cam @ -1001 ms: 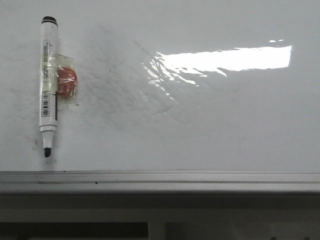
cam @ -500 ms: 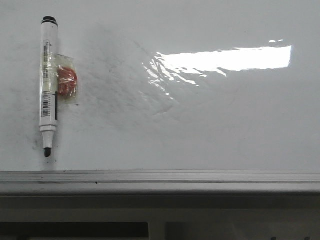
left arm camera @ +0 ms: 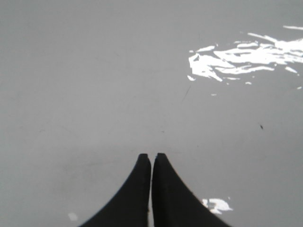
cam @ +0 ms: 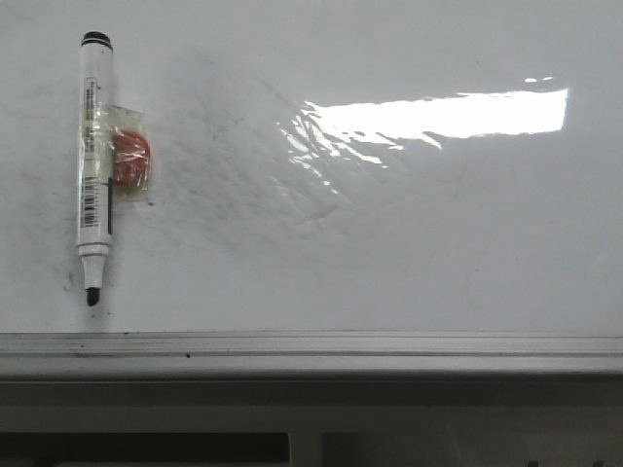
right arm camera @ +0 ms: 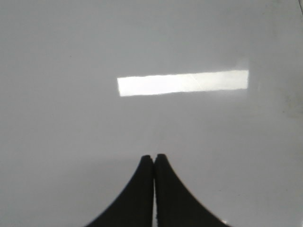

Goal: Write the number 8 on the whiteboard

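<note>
White and shiny, the whiteboard [cam: 389, 243] fills almost all I can see in the front view. It has faint grey smudges on it and a bright patch of glare [cam: 438, 115] on the right half. Its pale grey frame edge [cam: 311, 348] runs along the near side.

No number 8 is on the board yet. I see no black line drawn anywhere, so I think the writing has not begun.

On the far left of the board lies the marker [cam: 94, 165]. It is white with a black end. Its long side runs away from me and toward me, with the dark tip [cam: 92, 295] pointing at the near frame. A small orange thing in clear tape [cam: 128, 161] is stuck to its side.

I do not see either arm in the front view. In the left wrist view my left fingers [left arm camera: 151, 158] are pressed together with nothing between them, over bare board. In the right wrist view my right fingers [right arm camera: 154, 158] are together too, also holding nothing.

Neither wrist view shows the marker. Since it lies on the left, I think my left arm is the nearer one to fetch it. Its fingers would need to come apart and close across the thin body.
</note>
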Robot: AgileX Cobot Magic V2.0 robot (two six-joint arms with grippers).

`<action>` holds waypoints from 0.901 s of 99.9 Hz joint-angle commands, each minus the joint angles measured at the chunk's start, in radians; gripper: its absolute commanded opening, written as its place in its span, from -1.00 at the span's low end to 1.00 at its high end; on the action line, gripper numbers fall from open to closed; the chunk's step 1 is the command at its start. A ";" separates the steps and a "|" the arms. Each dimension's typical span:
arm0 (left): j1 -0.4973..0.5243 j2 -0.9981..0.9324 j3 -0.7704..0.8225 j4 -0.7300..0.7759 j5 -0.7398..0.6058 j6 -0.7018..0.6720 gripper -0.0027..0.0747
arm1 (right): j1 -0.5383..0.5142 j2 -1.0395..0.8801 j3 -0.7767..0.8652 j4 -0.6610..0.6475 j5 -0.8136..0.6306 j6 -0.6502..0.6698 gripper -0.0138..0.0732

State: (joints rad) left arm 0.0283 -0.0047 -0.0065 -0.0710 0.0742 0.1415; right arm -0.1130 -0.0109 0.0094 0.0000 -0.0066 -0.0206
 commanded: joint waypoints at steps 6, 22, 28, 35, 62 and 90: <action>-0.006 -0.028 0.028 -0.055 -0.134 -0.011 -0.98 | -0.007 -0.021 0.001 0.000 -0.060 0.032 -0.83; -0.006 -0.024 -0.011 -0.063 -0.107 -0.011 -0.98 | -0.007 -0.014 -0.055 0.024 0.071 0.054 -0.83; -0.006 -0.009 -0.049 -0.063 -0.051 -0.011 -0.99 | -0.003 0.001 -0.076 0.071 0.095 0.054 -0.83; -0.006 0.019 -0.098 -0.063 -0.009 -0.011 -0.99 | 0.000 0.033 -0.102 0.134 0.128 0.054 -0.83; -0.006 0.149 -0.222 -0.063 0.050 -0.011 -0.98 | 0.000 0.219 -0.219 0.138 0.299 0.054 -0.83; -0.006 0.235 -0.225 -0.073 0.051 -0.011 -0.78 | 0.000 0.246 -0.238 0.138 0.271 0.054 -0.83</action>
State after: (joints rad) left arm 0.0283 0.1938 -0.1950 -0.1259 0.1979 0.1415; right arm -0.1130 0.2177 -0.1913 0.1337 0.3495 0.0364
